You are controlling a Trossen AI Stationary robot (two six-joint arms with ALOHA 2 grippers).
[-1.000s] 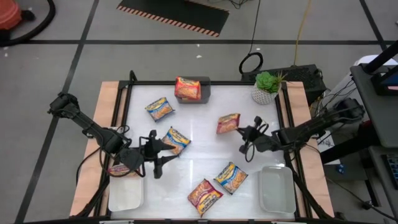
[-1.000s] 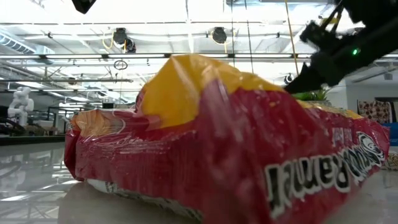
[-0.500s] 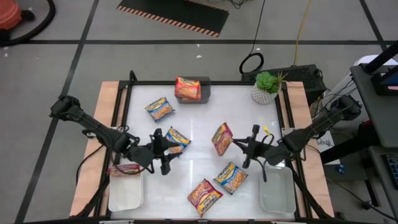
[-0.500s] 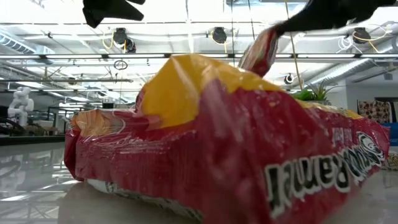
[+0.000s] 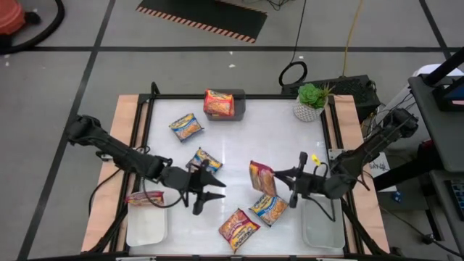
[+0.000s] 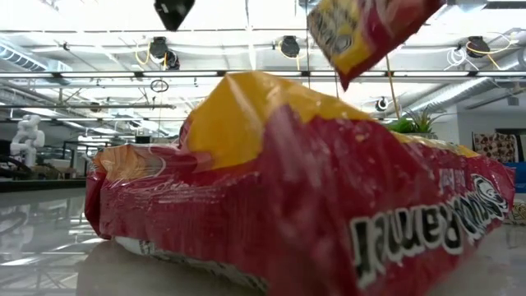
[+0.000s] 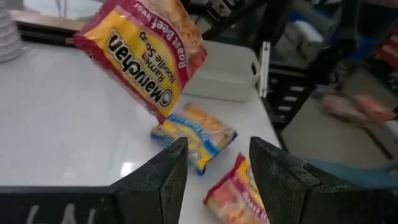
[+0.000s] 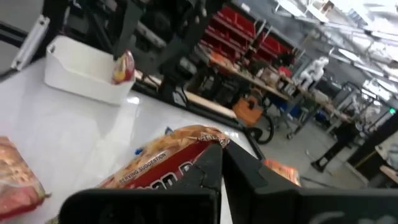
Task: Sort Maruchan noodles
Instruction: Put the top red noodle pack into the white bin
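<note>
My right gripper [image 5: 278, 177] [image 8: 219, 163] is shut on a red Maruchan packet [image 5: 261, 177] [image 7: 146, 56], held up above the table's middle. My left gripper [image 5: 206, 191] [image 7: 214, 180] hovers open to its left, nothing between its fingers. Flat on the table lie blue-and-yellow packets [image 5: 187, 127] [image 5: 205, 159] [image 5: 270, 208] and a red packet [image 5: 239, 226], which fills the low view [image 6: 288, 189]. Another red packet [image 5: 219, 103] rests on the grey bin [image 5: 239, 107], and one [image 5: 143, 197] lies at the left white tray's [image 5: 147, 225] far rim. My right gripper pinches the red packet at one end edge [image 8: 202, 142] between its two fingers. The fingers come level from the table's right. The packet is lifted clear of the table, tilted on edge, and hangs down past the fingers [image 6: 370, 33].
A second white tray [image 5: 322, 221] stands at the near right, just under my right arm. A potted plant [image 5: 310, 101] stands at the far right corner. A dark frame rims the tabletop.
My right gripper has picked the red packet off the table, risen, rolled and carried it toward the near edge; the packet now hangs on edge instead of lying flat. My left gripper, still open, has moved toward the table's right and a little down.
</note>
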